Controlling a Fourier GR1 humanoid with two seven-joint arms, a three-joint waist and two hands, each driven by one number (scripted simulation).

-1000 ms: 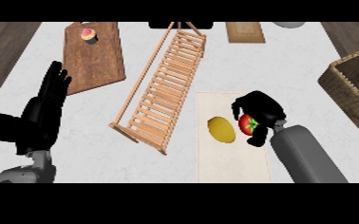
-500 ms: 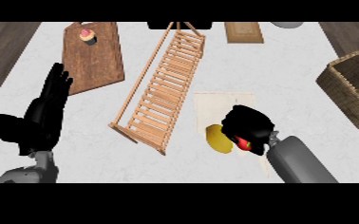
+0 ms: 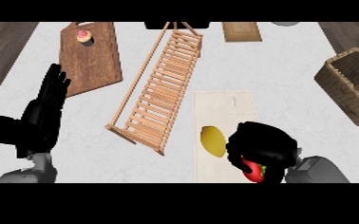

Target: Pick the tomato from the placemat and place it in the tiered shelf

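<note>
1. Tiered shelf (image 3: 160,90): slatted light wood, lying diagonally on the counter.
2. Placemat (image 3: 228,105): pale, carrying a yellow lemon (image 3: 212,141).
3. Left hand (image 3: 48,105): fingers straight, resting at the left edge.
4. Right hand (image 3: 261,147): curled round the tomato.
5. Tomato (image 3: 254,172): glossy red, green stem end showing, over the placemat's near edge.

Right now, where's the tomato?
In the head view, lower right: the tomato sits in the right hand, over the placemat's near end, right of the yellow fruit.

Tiered shelf (image 3: 160,92) left of placemat (image 3: 223,105)
</note>
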